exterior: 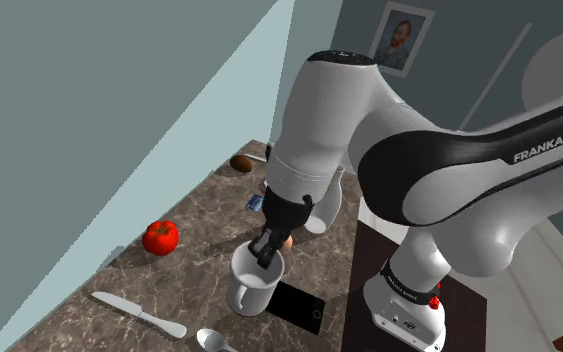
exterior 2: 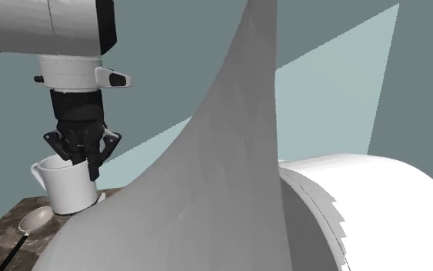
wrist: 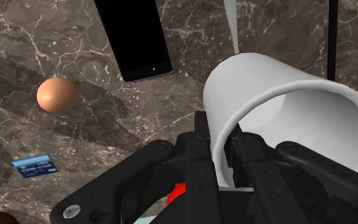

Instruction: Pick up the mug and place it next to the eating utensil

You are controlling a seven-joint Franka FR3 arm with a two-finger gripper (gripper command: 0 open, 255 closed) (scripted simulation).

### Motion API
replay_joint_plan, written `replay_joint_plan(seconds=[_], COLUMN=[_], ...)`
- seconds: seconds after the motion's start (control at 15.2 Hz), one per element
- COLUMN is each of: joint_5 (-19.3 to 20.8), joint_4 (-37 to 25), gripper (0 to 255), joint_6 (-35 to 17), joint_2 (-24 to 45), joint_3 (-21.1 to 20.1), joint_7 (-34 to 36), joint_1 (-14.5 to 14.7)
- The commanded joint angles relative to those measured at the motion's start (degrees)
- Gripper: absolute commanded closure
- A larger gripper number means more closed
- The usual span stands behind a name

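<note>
Here, pincer (exterior: 267,258) clasping mug (exterior: 254,290) rim, inner fingertip hidden, spoon (exterior: 212,340) cut off.

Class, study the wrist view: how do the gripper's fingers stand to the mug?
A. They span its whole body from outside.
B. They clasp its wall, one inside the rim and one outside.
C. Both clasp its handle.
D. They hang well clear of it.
B: the mug has its wall running between the gripper's two fingers, one inside the rim and one outside.

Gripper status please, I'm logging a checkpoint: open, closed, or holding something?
Gripper: closed on the rim of the white mug, one finger inside and one outside.
</note>
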State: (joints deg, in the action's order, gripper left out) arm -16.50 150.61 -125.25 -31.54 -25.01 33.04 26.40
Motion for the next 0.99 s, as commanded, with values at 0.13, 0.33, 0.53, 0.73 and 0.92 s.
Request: replay_joint_plan(seconds=[0.13,0.33,0.53,0.73,0.92], joint_5=[-2.76,-4.42,-5.73,-6.61,-6.93], joint_4=[0.39,-0.47,-1.96,-4.05,-6.70], gripper=[255,255,255,255,255], joint_6=[0.91,1.28,1.49,1.56,1.48], joint_2=[-2.06,-2.26,-1.77,-0.65,1.10], joint_3=[-4.40,-7.98,-11.73,-15.71,-19.94], joint_7=[5.85,10.35,14.98,19.71,24.58], joint_1=[3.48,5.55,7.20,8.28,8.74])
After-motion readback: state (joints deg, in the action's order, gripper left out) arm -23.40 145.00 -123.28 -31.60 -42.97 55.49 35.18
